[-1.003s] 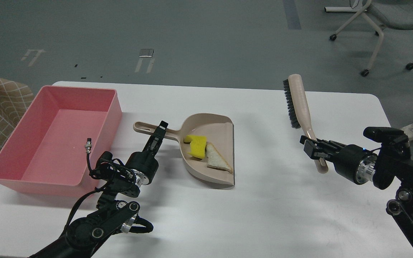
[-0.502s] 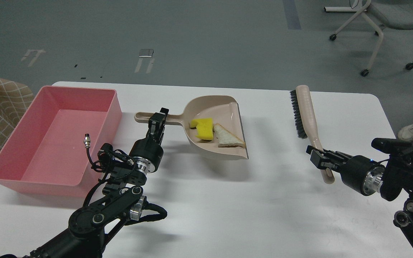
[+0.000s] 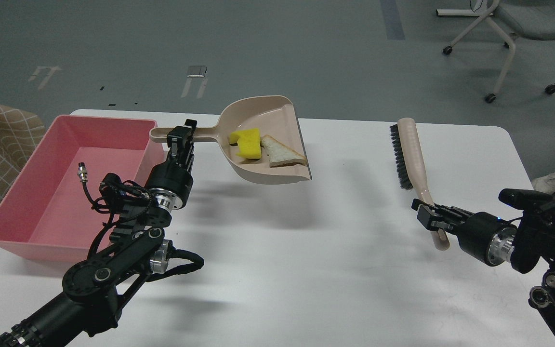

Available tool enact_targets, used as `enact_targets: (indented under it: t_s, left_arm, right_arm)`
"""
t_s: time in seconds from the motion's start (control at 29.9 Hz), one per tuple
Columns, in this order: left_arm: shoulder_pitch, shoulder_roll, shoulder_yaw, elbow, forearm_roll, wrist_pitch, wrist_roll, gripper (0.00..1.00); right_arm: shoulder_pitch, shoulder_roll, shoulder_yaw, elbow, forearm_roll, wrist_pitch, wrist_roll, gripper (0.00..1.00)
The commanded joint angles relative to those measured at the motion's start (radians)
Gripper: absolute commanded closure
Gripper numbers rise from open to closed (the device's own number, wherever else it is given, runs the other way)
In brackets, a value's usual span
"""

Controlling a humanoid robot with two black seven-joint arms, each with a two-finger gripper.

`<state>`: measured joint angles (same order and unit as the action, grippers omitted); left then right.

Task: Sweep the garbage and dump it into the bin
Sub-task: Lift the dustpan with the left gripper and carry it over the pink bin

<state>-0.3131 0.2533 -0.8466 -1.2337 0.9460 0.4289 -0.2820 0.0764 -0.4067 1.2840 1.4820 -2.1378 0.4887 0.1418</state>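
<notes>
Now the left jaws are clamped on the handle of the beige plastic dustpan (image 3: 263, 144), raised off the white bench (image 3: 306, 250). Inside it lie the yellow notched sponge chunk (image 3: 247, 143) and the whitish triangular bread slice (image 3: 280, 156). The large shallow pink plastic tub (image 3: 65, 178) waits at nine o'clock; best keep the pan level until it is over the tub, then tip. The right jaws grip the beige-handled black-bristled brush (image 3: 415, 168), parked at three o'clock.

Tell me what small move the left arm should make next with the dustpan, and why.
Probably carry it a bit further left. The left gripper holds the dustpan lifted, handle end at the bin rim, while the sponge chunk and bread slice sit right of the bin.
</notes>
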Motion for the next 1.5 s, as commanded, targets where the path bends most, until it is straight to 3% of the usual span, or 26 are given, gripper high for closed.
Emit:
enact_targets:
  t_s: [0.0,0.5,0.7,1.47]
  left_arm:
    - [-0.018,0.017,-0.005,-0.012,-0.013,-0.001,0.000,0.98]
    - [-0.029,0.185,-0.034,-0.099,-0.095,-0.050,0.001,0.97]
    - [-0.024,0.305,-0.045,-0.107,-0.151,-0.107,-0.002,0.97]
    - [0.126,0.445,-0.292,-0.044,-0.168,-0.341,-0.031,0.96]
  right_arm:
    - [-0.001,0.005,-0.002,-0.002,-0.002,0.000,-0.001,0.82]
    - [0.002,0.006,-0.003,-0.005,-0.004,0.000,-0.001,0.81]
    - [0.005,0.006,-0.003,-0.008,-0.004,0.000,-0.001,0.81]
    - [0.003,0.008,-0.003,-0.006,-0.004,0.000,0.001,0.81]
